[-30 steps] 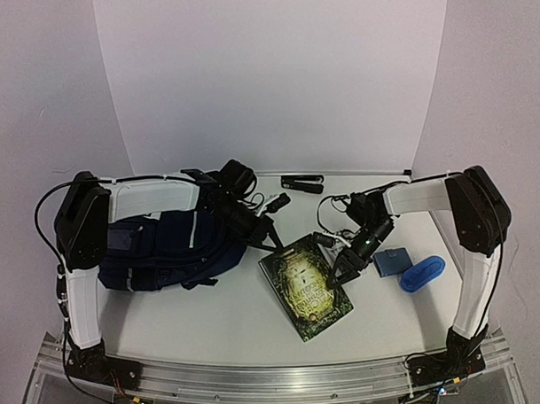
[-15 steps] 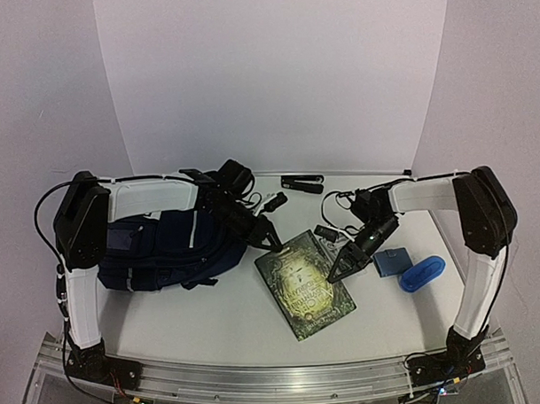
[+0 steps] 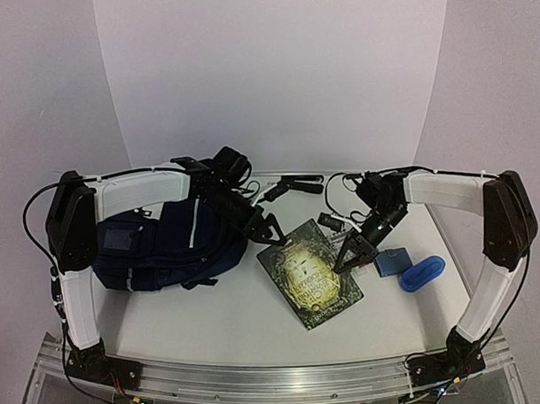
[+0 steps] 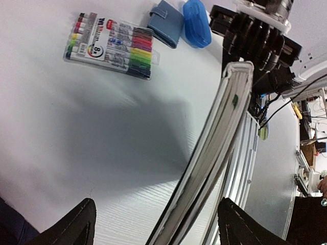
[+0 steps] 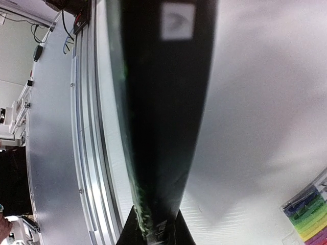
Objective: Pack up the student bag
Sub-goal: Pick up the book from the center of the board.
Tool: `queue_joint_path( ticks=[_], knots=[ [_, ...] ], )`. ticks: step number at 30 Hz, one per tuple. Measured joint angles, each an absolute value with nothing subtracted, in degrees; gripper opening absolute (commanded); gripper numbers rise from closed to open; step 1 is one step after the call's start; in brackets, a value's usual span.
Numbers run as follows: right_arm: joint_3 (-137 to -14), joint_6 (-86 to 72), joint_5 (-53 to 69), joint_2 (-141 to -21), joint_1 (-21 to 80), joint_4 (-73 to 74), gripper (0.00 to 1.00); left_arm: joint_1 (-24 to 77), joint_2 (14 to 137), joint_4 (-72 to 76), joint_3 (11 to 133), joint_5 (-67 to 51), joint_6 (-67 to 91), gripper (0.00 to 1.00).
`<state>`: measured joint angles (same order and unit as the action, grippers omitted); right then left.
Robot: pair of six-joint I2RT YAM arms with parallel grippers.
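Observation:
The student bag [image 3: 156,246], navy with thin white stripes, lies at the left of the table. To its right is a green hardcover book [image 3: 310,273], raised off the table. My right gripper [image 3: 346,257] is shut on the book's right edge; in the right wrist view the dark spine [image 5: 163,102] runs up from the gripper [image 5: 156,232]. My left gripper [image 3: 269,230] is open at the book's upper left corner. In the left wrist view the book's page edge [image 4: 214,153] passes between the spread fingers [image 4: 84,224] without touching them.
A marker pack [image 4: 112,46], a blue wallet [image 3: 392,262] and a blue oval case [image 3: 421,273] lie right of the book. A black stapler [image 3: 298,181] sits near the back wall. The aluminium rail [image 3: 276,379] runs along the near edge.
My right gripper shut on the book's right edge and raised it. My left gripper has stayed open at the book's corner. The book shifted slightly.

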<state>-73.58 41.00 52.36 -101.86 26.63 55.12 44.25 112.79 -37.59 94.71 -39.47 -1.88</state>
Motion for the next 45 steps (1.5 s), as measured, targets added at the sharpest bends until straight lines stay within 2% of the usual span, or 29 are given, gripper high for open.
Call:
queue_joint_path(
  ticks=[2, 4, 11, 12, 14, 16, 17, 20, 21, 22, 28, 32, 37, 45],
  knots=[
    [-74.7, 42.8, 51.4, -101.9, 27.0, 56.5, 0.0, 45.0, 112.8, -37.8, 94.8, -40.3, -3.1, 0.74],
    [-76.0, 44.7, 50.4, -101.9, 27.6, 57.9, 0.0, 45.7, 112.8, -38.5, 95.2, -40.8, -4.0, 0.63],
    [-82.5, 48.9, 46.2, -102.1, 29.7, 62.8, 0.0, 47.0, 112.8, -41.3, 99.2, -43.8, -6.1, 0.12],
    [-83.7, 49.2, 45.6, -102.3, 29.7, 63.5, 0.01, 47.1, 112.8, -41.6, 99.6, -44.0, -6.0, 0.06],
    [-86.0, 50.3, 44.6, -103.1, 29.5, 65.0, 0.1, 47.2, 112.8, -42.2, 100.5, -45.0, -7.3, 0.0],
    [-87.8, 51.0, 44.1, -103.8, 29.3, 66.5, 0.22, 47.3, 112.8, -42.5, 101.3, -45.5, -7.9, 0.0],
    [-88.8, 51.0, 43.9, -104.1, 29.3, 67.3, 0.34, 47.2, 112.8, -42.7, 101.6, -45.6, -7.8, 0.0],
    [-93.7, 49.2, 44.8, -105.2, 29.2, 68.0, 0.8, 46.5, 112.8, -43.8, 102.7, -45.5, -5.0, 0.0],
    [-95.9, 48.4, 45.5, -105.5, 29.0, 67.8, 0.92, 46.2, 112.8, -44.0, 102.8, -45.1, -3.9, 0.0],
    [-98.2, 47.6, 46.3, -105.7, 28.7, 67.6, 0.97, 45.9, 112.8, -44.1, 102.8, -45.0, -2.8, 0.0],
    [-111.5, 39.2, 52.2, -106.0, 23.5, 65.7, 0.98, 40.4, 111.8, -40.0, 101.6, -44.8, 7.0, 0.0],
    [-115.8, 30.0, 56.8, -106.8, 17.6, 63.0, 0.98, 35.1, 110.3, -35.8, 101.1, -44.2, 13.6, 0.0],
    [-116.6, 21.0, 60.6, -109.0, 12.8, 59.9, 0.98, 30.0, 107.0, -30.4, 101.1, -44.3, 19.8, 0.0],
    [-113.9, 11.3, 66.5, -109.5, 13.4, 55.6, 0.97, 28.7, 101.8, -21.4, 101.1, -48.3, 26.9, 0.0]
  ],
)
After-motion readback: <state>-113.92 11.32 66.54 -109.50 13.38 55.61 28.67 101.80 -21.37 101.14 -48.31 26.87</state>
